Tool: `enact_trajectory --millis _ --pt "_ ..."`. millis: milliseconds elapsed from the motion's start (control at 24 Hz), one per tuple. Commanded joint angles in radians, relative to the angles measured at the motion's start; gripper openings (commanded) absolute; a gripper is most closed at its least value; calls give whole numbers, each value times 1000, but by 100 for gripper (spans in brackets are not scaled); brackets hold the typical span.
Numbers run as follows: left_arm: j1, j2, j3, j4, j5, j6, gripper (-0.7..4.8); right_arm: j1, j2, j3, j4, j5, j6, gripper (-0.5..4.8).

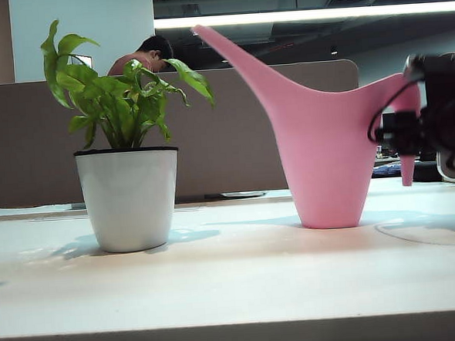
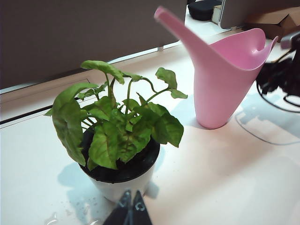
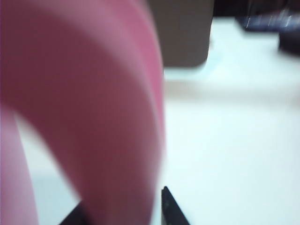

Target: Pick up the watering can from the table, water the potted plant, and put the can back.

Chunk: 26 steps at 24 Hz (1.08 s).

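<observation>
Right gripper (image 3: 124, 213) is straddling the curved handle of the tall pink plastic watering can (image 1: 322, 145), jaws apart, no clamp any more. Can is standing upright on the white matte table (image 1: 234, 282), well right of the leafy green potted plant (image 1: 125, 146) in its white pot. Release step. Next calls for opening wider, then backing away. Left gripper (image 2: 129, 206) is hovering well back from the pot, tips together.

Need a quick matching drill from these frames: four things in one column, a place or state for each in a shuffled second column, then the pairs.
Column one:
1. watering can
2. potted plant
3. left tool
4. right tool

Column two:
A. fingers either side of the pink handle
B. shut, hovering well back from the pot
C. standing upright on the table, spout slanting up towards the plant
D. on the left of the exterior view, clear of the can

Pairs: 1-C, 2-D, 3-B, 4-A
</observation>
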Motion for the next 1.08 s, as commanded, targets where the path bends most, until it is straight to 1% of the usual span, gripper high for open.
enact_trajectory --millis 42,208,250,333,374,624,666,749,791,832,915,957,999,1040,1082 --pt "0 -3 5 3 0 3 -5 1 -3 -2 -35 -5 -5 181" --pt "0 -3 5 -5 0 3 -5 1 -21 -10 -35 -5 -6 182" --pt "0 -3 5 -5 0 3 -5 0 -29 -13 -36 -5 -8 195" --pt "0 -3 5 -5 0 3 -5 -1 -56 -14 -66 -5 -9 245" --pt "0 -3 5 -5 0 3 -5 -3 -69 -14 -85 -5 -8 253" --pt "0 -3 5 -5 0 3 -5 -4 -211 -14 -261 -6 -9 257" --pt "0 -3 5 -5 0 3 -5 -4 -250 -16 -325 -9 -9 258" --pt "0 -3 5 -5 0 4 -5 -4 -309 -26 -421 -46 -8 275" --pt "0 -3 5 -5 0 4 -5 -4 -330 -31 -446 -51 -9 274" --pt "0 -3 5 -5 0 4 -5 -3 -388 -50 -488 -66 -8 263" --pt "0 -3 5 -5 0 4 -5 -2 -487 -94 -509 -64 -8 170" --pt "0 -3 5 -4 0 5 -5 -1 -523 -112 -509 -64 -7 140" --pt "0 -2 5 2 0 20 -5 2 -618 -151 -539 -61 -7 97" --pt "0 -2 5 7 -1 26 -5 2 -659 -164 -560 -61 -7 90" --pt "0 -2 3 29 -2 30 -5 3 -754 -191 -609 -62 -6 52"
